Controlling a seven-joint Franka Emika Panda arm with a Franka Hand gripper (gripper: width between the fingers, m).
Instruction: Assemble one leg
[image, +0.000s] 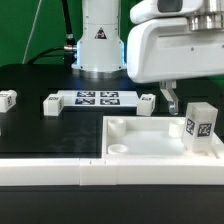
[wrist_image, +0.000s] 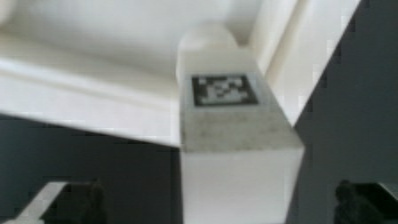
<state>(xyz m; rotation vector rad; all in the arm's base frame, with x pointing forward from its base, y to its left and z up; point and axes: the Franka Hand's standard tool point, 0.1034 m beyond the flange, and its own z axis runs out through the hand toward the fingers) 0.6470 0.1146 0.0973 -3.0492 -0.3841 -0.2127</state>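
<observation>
On my feed the leg (image: 200, 126) looks like white plastic, matt and a bit grainy up close. The worktop (image: 30, 135) reads matt black to me.

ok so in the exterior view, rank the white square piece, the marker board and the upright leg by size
1. white square piece, clearly largest
2-3. marker board and leg: similar; the leg is nearer the camera, so unranked

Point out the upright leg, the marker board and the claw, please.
Upright leg (image: 200, 126): exterior view, its tagged front face.
Marker board (image: 96, 98): exterior view, the middle of its top.
Claw (wrist_image: 214, 202): wrist view, midway between its two fingertips.
</observation>
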